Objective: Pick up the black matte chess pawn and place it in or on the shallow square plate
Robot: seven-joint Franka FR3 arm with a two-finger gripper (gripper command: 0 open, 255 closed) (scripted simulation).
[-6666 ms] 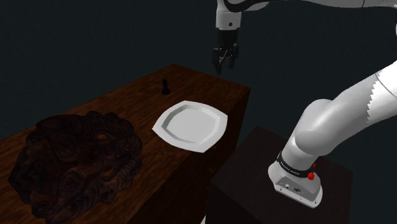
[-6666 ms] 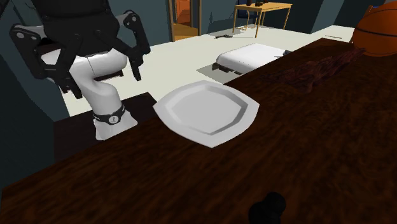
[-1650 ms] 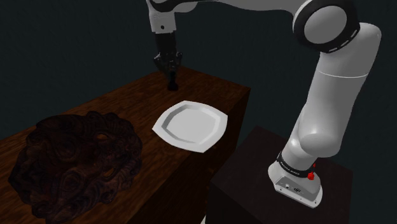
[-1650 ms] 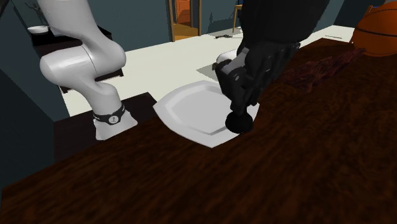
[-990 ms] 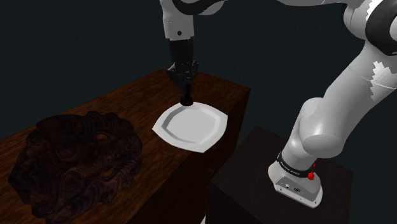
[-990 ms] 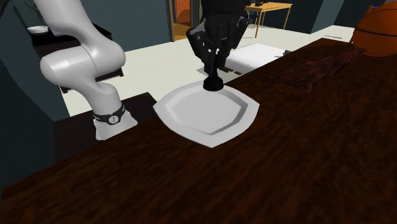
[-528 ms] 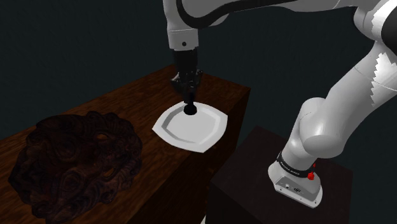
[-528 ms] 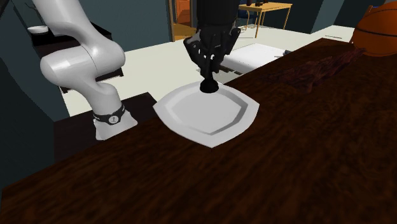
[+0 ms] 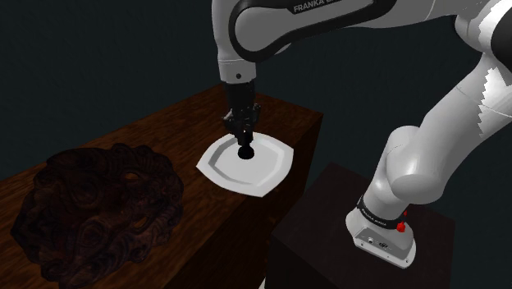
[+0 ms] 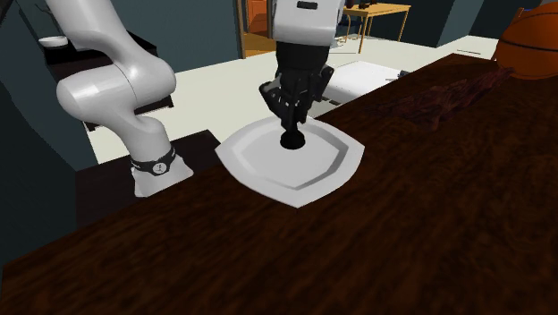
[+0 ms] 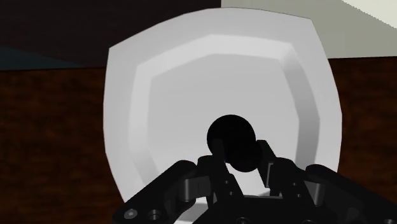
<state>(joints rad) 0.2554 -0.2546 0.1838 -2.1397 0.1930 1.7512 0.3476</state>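
Note:
The black pawn [image 9: 244, 151] hangs base down over the white shallow square plate [image 9: 267, 168], with my gripper [image 9: 243, 131] shut on its upper part. In the second exterior view the pawn [image 10: 291, 140] sits just above the plate's [image 10: 331, 170] inner floor, under the gripper [image 10: 292, 116]. Looking along the hand, the pawn's upper part is clasped between the fingers [image 11: 217, 167] of the gripper [image 11: 242, 167], over the middle of the plate [image 11: 165, 95]. I cannot tell whether the base touches the plate.
The plate lies on a dark wooden table [image 9: 139, 139] near its edge beside my stand [image 9: 328, 222]. A large dark carved lump [image 9: 90, 197] sits at the shoulder view's left. A basketball [image 10: 532, 40] rests at the table's far end in the second exterior view.
My gripper has carried the pawn from the table beyond the plate to over its middle and lowered it closer to the plate. The fingers stay shut on it.

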